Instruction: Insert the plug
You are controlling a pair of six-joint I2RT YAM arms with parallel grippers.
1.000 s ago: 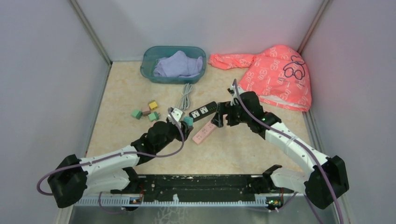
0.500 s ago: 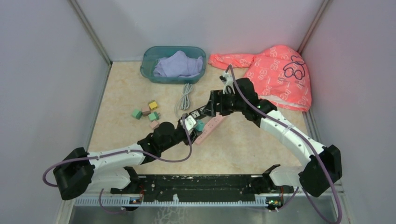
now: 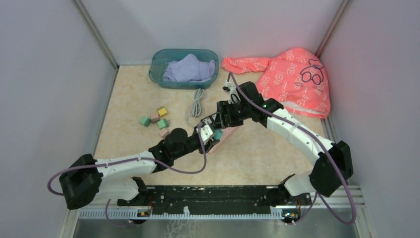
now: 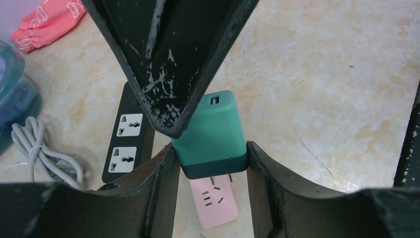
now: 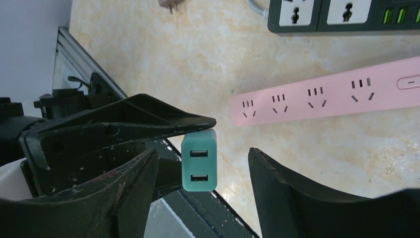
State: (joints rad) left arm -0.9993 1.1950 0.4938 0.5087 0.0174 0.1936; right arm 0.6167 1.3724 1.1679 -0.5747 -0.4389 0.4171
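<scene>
My left gripper (image 4: 210,146) is shut on the teal plug (image 4: 210,131), pinching its dark base from both sides. The prongs point down, a little above the end of the pink power strip (image 4: 213,201). In the top view the plug (image 3: 217,134) hangs over that strip (image 3: 229,130). My right gripper (image 5: 203,153) straddles the plug's USB end (image 5: 199,161), open, with a gap on each side. One of its fingers (image 4: 168,59) lies over the plug's top in the left wrist view.
A black power strip (image 3: 210,119) lies just behind the pink one. A coiled white cable (image 3: 196,101), several coloured blocks (image 3: 156,119), a teal basin (image 3: 157,62) holding lavender cloth, and a pink garment (image 3: 292,82) lie farther back.
The left gripper has carried the plug to the right, over the pink strip's end. The right arm has swung left and up onto the plug, its jaws narrowing.
</scene>
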